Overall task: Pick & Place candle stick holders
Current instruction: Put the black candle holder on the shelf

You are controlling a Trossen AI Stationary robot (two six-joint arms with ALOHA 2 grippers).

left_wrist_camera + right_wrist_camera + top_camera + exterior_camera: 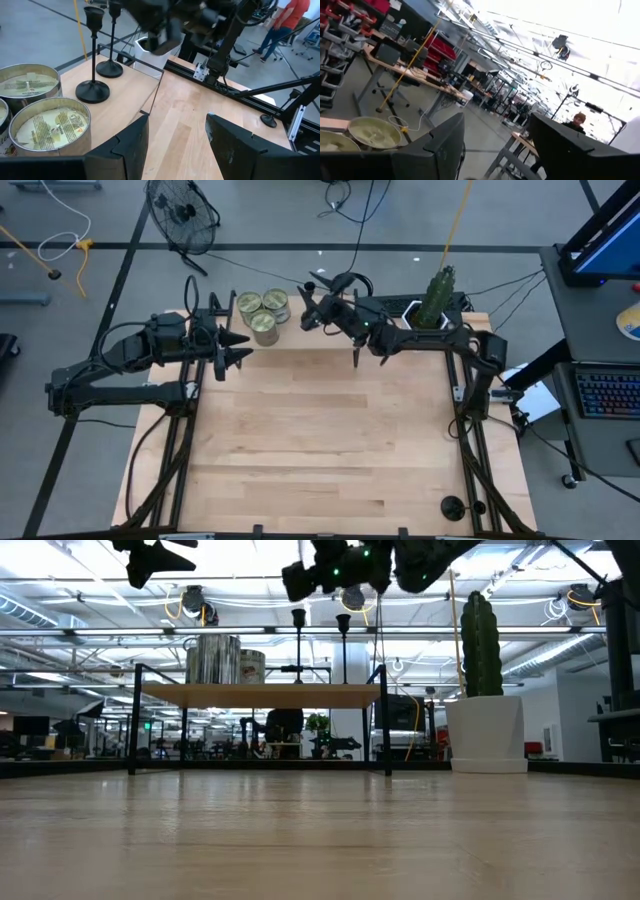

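Right gripper (312, 308) hovers with fingers spread, empty, above the black metal candle stick holders (93, 90), which stand just beside three round open tins (47, 127) holding printed labels. Judged light, rigid, top-heavy; grasp mid-stem. Left gripper (238, 348) waits near tins, spread.

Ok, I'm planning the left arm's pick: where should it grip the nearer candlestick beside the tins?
Probably the thin upright stem of the nearer candlestick, midway up, left gripper coming level from the bare table side: tins stand beside it, another candlestick behind.
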